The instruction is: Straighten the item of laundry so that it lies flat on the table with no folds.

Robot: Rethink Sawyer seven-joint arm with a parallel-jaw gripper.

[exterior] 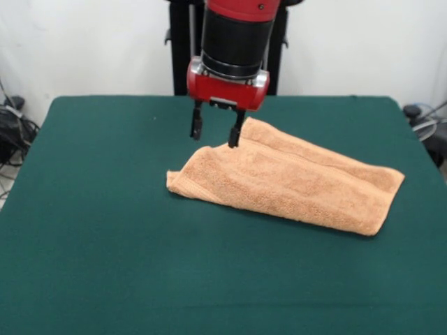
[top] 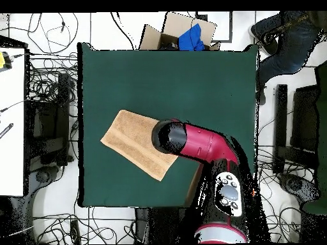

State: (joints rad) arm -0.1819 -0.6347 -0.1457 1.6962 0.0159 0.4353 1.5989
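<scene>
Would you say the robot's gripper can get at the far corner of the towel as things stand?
Probably yes. The gripper is open and hangs high above the left end of the towel, not yet at the far corner. Nothing else lies on the table near it, so the way down looks free.

Cardboard box (top: 167,33) — blue cloth (top: 193,38) inside

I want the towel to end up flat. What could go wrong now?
The open gripper hangs high above the left end of the folded towel. It might pinch both layers together, so the fold stays. Pulling could also drag the whole towel across the table instead of opening it.
</scene>
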